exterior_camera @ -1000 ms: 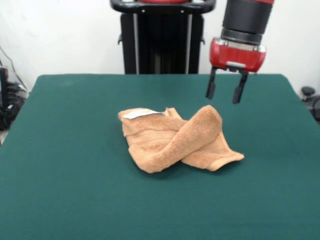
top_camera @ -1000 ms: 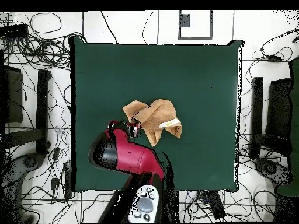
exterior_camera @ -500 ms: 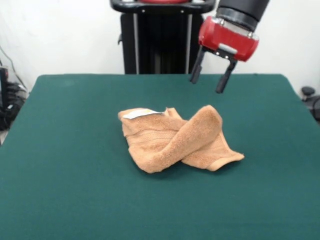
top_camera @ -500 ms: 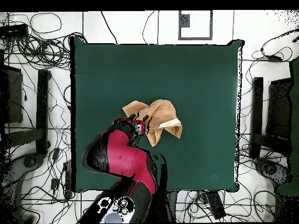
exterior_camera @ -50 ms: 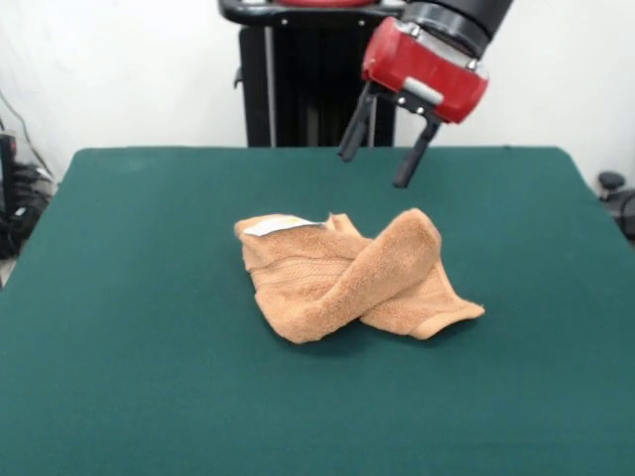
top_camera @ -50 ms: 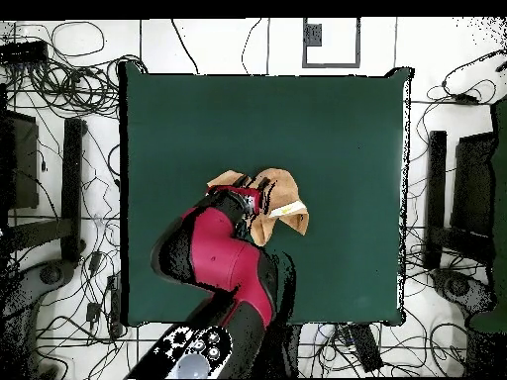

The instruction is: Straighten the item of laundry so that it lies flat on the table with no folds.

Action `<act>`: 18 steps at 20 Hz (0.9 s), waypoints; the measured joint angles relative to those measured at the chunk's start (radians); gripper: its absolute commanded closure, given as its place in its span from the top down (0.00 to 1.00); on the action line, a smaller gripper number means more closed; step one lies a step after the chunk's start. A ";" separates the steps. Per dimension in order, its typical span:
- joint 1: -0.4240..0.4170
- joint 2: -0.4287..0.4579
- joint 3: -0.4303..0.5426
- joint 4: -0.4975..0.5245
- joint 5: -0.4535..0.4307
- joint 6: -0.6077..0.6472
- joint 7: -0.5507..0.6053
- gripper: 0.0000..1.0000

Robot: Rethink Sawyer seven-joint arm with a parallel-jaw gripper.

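The claw point(exterior_camera @ -50 ms: 379, 159) has moved up and over toward the middle of the table point(exterior_camera @ -50 ms: 119, 297) in the last second, and it has tipped to a slant. Before, it hung straight down off to one side of the towel point(exterior_camera @ -50 ms: 347, 278). Now it hangs above the towel's far edge, so it looks like it is lining up for a grab. Its two fingers are spread wide apart and hold nothing. The towel sits near the middle of the table, still bunched up, with one thick fold rolled across the top. It has not been touched, so all the flattening is left to do
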 measured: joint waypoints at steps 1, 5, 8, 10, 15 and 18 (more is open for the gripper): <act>-0.009 0.000 0.004 -0.002 0.000 -0.001 0.000 1.00; -0.101 -0.001 0.061 -0.006 -0.015 -0.011 0.000 1.00; -0.163 0.004 0.101 -0.006 -0.030 -0.021 0.000 1.00; -0.188 0.008 0.122 -0.006 -0.038 -0.026 0.000 1.00; -0.250 0.011 0.215 -0.005 -0.043 -0.035 0.000 1.00; -0.281 0.011 0.276 -0.003 -0.043 -0.037 0.000 1.00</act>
